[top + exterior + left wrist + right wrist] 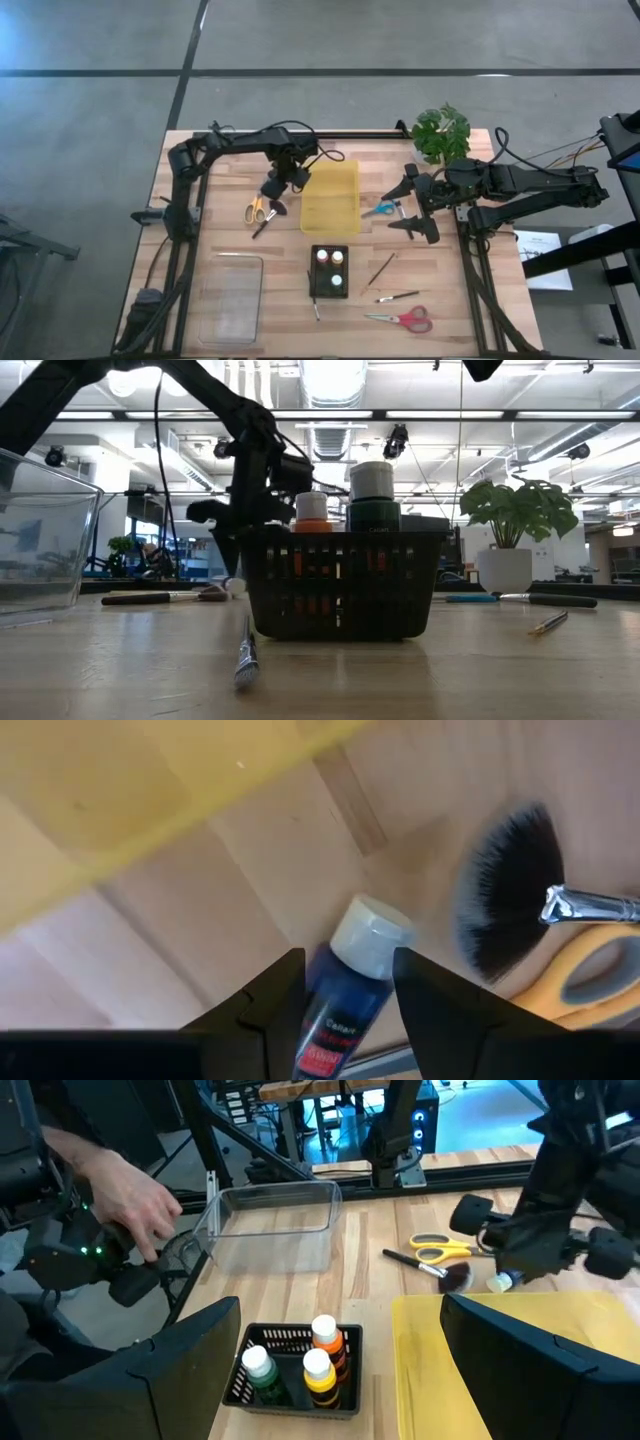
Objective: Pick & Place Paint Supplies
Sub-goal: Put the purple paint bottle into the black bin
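My left gripper point(275, 190) is just left of the yellow tray point(330, 195), part open over a blue paint bottle point(340, 995) with a white cap point(372, 935). Next to it on the table lie a broad black-bristled brush point(505, 885) and yellow scissors point(257, 210). A black basket point(329, 270) holds bottles with orange, yellow and green contents point(300, 1365). Thin brushes lie at its right point(382, 268) point(397, 297) and at its front left point(315, 305). My right gripper point(412, 205) is open and empty, right of the tray. My left gripper does not yet pinch the bottle; its two fingers are still apart above it. The white cap shows between the fingertips. The fingers point almost straight down, close over the table; the bottle lies on the wood.
A clear plastic container point(232, 295) stands at the front left. Blue scissors point(380, 210) lie by my right gripper and red scissors point(400, 320) near the front edge. A potted plant point(440, 130) stands at the back right. A person's hand point(130, 1190) shows beyond the table's left.
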Robot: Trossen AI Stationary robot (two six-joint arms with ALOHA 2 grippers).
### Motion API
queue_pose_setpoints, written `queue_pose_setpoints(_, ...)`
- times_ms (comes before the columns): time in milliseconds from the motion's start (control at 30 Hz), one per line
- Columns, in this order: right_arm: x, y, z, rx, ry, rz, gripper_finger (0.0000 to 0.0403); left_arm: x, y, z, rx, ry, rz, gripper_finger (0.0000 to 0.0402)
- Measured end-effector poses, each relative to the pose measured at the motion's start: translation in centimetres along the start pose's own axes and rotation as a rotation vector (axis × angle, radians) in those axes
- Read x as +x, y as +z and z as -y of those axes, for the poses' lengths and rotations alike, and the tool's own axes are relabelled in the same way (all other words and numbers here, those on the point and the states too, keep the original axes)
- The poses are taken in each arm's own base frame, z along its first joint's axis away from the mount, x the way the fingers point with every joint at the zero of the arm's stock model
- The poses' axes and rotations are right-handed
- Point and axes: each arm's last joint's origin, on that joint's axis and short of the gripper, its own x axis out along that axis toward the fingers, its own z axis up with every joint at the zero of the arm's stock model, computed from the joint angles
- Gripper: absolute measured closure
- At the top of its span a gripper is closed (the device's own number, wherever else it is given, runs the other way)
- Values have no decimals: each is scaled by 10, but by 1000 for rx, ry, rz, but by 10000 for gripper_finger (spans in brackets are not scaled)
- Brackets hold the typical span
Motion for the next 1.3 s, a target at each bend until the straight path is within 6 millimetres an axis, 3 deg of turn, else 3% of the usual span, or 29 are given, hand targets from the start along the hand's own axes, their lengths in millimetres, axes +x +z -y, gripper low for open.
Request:
queue_pose_setpoints(333,0,0,0,-11,0,1,60,10,2,13,48,-1,-2,240)
queue_pose_setpoints(733,0,0,0,-9,1,4,60,27,2,12,31,63,26,240)
queue_pose_setpoints(967,0,1,0,-12,1,8,60,28,3,8,-54,105,40,278)
queue_pose_setpoints(1167,0,1,0,-4,2,8,60,26,2,7,-132,118,43,281)
queue_pose_setpoints(1300,0,1,0,0,2,7,60,11,2,9,-169,166,84,281)
